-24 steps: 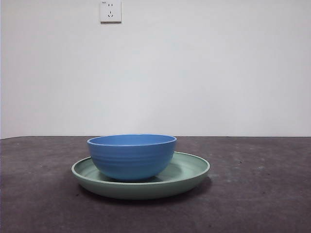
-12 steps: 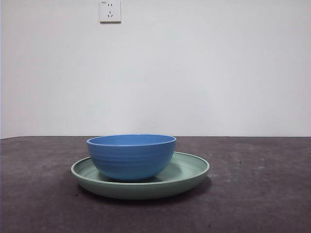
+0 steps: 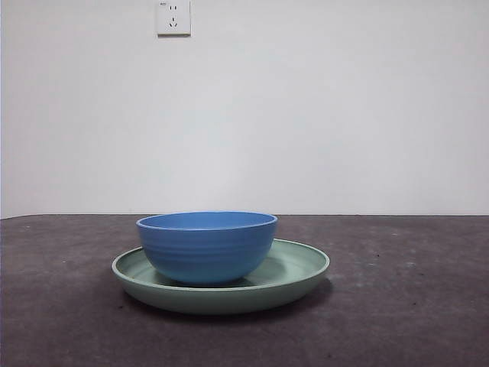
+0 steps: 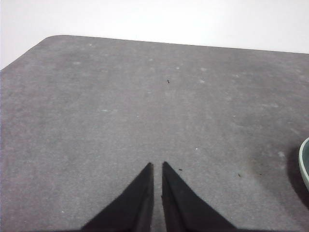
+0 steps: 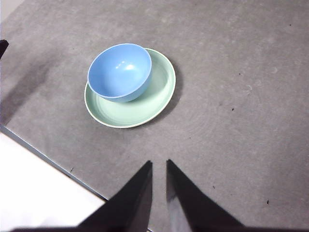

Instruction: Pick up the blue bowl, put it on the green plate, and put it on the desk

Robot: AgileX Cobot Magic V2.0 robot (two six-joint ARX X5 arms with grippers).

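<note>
The blue bowl (image 3: 207,246) stands upright in the green plate (image 3: 296,267), off-centre toward the plate's left side, on the desk (image 3: 405,306). The right wrist view shows the bowl (image 5: 119,71) and the plate (image 5: 149,101) from above and well away from my right gripper (image 5: 158,163), which is shut and empty, high over the desk. My left gripper (image 4: 157,165) is shut and empty over bare desk; only a sliver of the plate's rim (image 4: 305,162) shows in its view. No arm shows in the front view.
A white wall with a socket (image 3: 173,17) stands behind the desk. The desk's edge (image 5: 48,159) runs close to the plate in the right wrist view. A rounded desk corner (image 4: 53,38) shows in the left wrist view.
</note>
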